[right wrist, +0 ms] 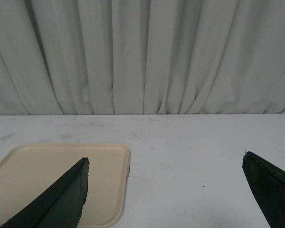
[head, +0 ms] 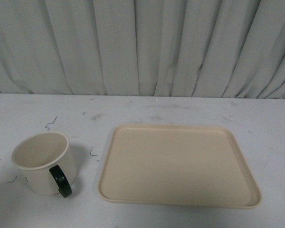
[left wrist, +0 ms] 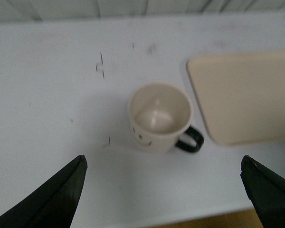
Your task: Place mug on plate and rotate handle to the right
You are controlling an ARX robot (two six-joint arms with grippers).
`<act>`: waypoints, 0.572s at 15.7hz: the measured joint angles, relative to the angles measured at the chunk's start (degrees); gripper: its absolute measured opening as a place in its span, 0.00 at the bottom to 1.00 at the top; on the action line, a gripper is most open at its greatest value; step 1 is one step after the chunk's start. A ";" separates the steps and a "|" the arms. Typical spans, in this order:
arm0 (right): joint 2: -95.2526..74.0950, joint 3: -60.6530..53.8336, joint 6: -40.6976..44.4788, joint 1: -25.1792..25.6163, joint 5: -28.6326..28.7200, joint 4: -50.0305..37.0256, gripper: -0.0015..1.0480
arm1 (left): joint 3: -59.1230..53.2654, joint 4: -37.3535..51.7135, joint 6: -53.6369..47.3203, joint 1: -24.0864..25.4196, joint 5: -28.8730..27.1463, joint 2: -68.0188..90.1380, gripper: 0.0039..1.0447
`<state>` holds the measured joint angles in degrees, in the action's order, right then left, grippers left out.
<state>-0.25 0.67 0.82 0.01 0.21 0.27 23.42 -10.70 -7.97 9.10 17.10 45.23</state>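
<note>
A cream-white cylindrical mug [head: 43,164] stands upright on the pale grey tabletop [head: 180,107], mouth up and empty. In the front view it sits at about 8 o'clock on the table. Its small glossy black loop handle [head: 61,181] points toward roughly 5 o'clock from the mug body. A flat beige rectangular tray-like plate [head: 180,166] with rounded corners and a low rim lies at 3 o'clock of the mug, near it but not touching, and nothing rests on it. Pleated white curtain [head: 142,47] closes off the far side at 12 o'clock.

The left gripper [left wrist: 164,161] hangs above the mug [left wrist: 159,118] with its black fingers [left wrist: 61,194] spread wide and holding nothing. This view is blurred, but a dark smiley face [left wrist: 141,135] seems to be drawn on the mug's side, with the handle [left wrist: 190,140] on the side facing the plate [left wrist: 247,95].

The right gripper [right wrist: 166,158] is likewise spread wide and empty, over the table by a corner of the plate [right wrist: 38,166].
</note>
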 joint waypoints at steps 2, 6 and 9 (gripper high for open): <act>0.00 0.00 0.00 0.00 0.00 -0.02 0.94 | 11.02 -11.87 -4.94 0.68 5.46 14.36 0.94; 0.00 0.00 0.00 0.00 -0.07 0.00 0.94 | 26.08 -18.53 -10.95 1.11 0.33 35.15 0.94; 0.00 0.00 0.00 0.00 -0.17 0.00 0.94 | 32.06 -20.04 -9.20 -0.11 -7.08 47.78 0.94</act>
<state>-0.25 0.67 0.82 0.01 0.03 0.27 55.48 -30.74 -17.17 8.99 10.02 93.01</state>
